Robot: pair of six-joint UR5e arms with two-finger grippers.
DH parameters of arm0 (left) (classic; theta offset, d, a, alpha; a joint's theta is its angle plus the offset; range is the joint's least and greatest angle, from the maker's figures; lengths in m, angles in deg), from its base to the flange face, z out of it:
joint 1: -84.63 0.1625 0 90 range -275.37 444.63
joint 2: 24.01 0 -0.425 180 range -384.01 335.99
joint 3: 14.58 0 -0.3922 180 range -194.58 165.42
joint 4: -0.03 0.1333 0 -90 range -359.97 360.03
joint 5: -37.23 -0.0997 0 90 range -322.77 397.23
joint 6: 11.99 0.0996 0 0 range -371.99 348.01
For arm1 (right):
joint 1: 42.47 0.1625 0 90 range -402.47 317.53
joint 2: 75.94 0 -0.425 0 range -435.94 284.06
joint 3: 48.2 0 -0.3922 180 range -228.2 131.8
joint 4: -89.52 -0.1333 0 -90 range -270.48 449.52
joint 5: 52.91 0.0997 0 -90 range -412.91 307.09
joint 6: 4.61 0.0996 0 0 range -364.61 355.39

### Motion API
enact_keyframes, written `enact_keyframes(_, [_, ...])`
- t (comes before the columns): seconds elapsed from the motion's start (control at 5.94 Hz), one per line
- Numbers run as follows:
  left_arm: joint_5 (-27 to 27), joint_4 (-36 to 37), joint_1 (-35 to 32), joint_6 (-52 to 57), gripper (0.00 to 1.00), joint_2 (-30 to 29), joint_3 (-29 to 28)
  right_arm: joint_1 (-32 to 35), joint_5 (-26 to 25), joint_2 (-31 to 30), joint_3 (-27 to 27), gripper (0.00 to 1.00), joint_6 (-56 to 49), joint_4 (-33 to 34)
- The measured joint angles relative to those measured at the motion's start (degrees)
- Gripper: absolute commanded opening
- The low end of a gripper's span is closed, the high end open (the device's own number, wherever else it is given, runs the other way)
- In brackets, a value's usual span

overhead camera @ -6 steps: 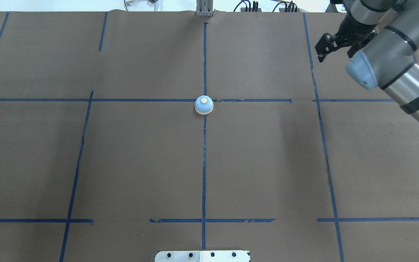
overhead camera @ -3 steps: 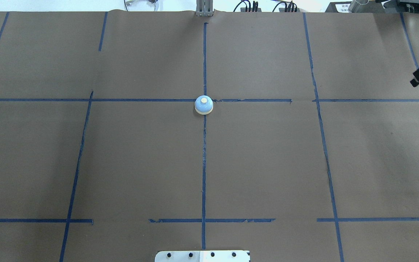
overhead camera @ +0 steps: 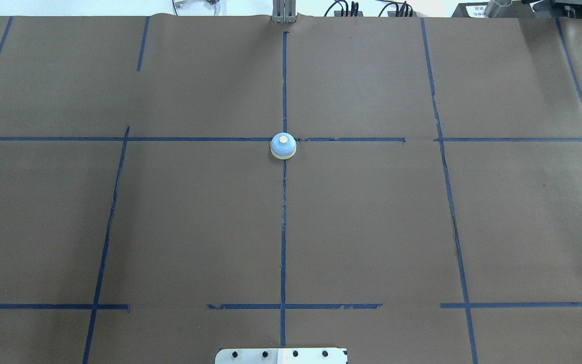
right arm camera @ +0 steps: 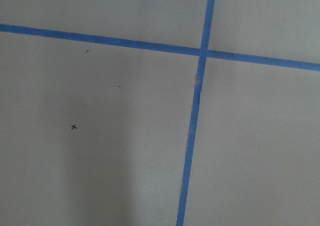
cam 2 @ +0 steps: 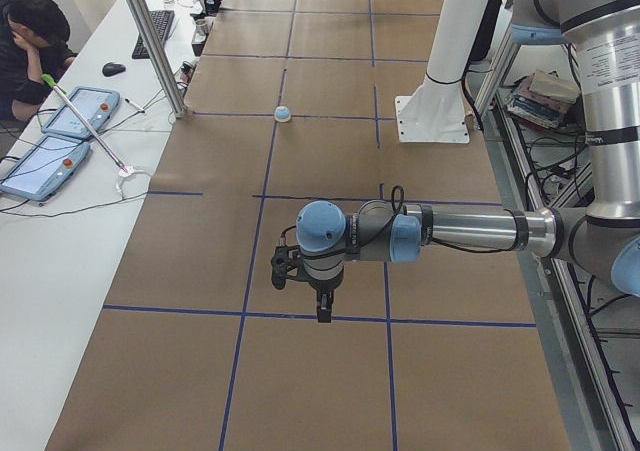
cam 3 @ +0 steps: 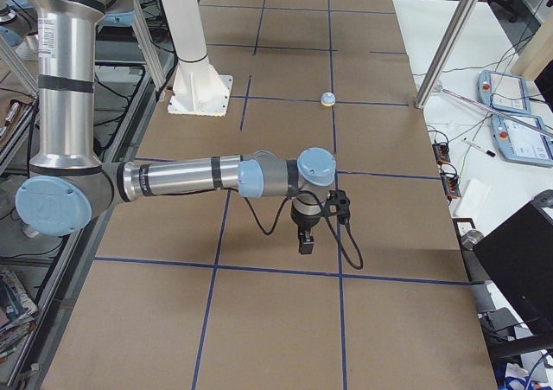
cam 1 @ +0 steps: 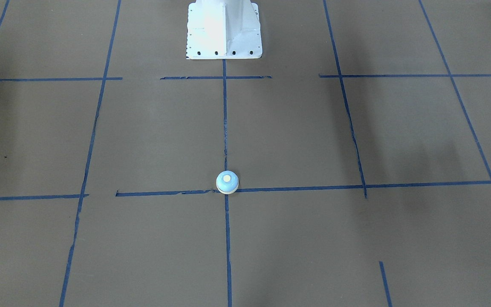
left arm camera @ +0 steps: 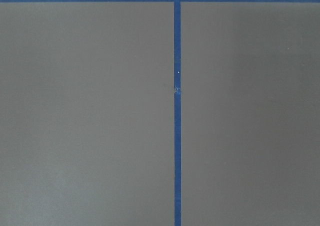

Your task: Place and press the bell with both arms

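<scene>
The bell (overhead camera: 283, 146), a light-blue dome with a cream rim and button, stands upright on the brown table where the blue centre lines cross. It also shows in the front view (cam 1: 227, 182) and small in the side views (cam 2: 283, 114) (cam 3: 327, 99). Both arms are out of the overhead view. My left gripper (cam 2: 305, 296) hangs over the table's left end, far from the bell. My right gripper (cam 3: 308, 237) hangs over the right end, equally far. I cannot tell whether either is open or shut. Both wrist views show only bare table and blue tape.
The white bolted pedestal (cam 1: 224, 30) stands at the robot's edge of the table. Blue tape lines (overhead camera: 283, 227) divide the brown cover (overhead camera: 195, 217). An operator (cam 2: 25, 41) sits at a white side table with tablets (cam 2: 50, 151) beyond an aluminium post (cam 2: 150, 41).
The right arm has swung out of the overhead view to the right: large at the upper right a second ago, only a black tip half a second ago, gone now. The bell has not moved.
</scene>
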Motion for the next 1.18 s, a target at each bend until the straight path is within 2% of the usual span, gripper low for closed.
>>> enact_keyframes(1.18, [0.1, 0.2, 0.0, 0.0, 1.0, 0.6, 0.3, 0.6, 0.4, -1.4, 0.6, 1.0, 0.4, 0.0])
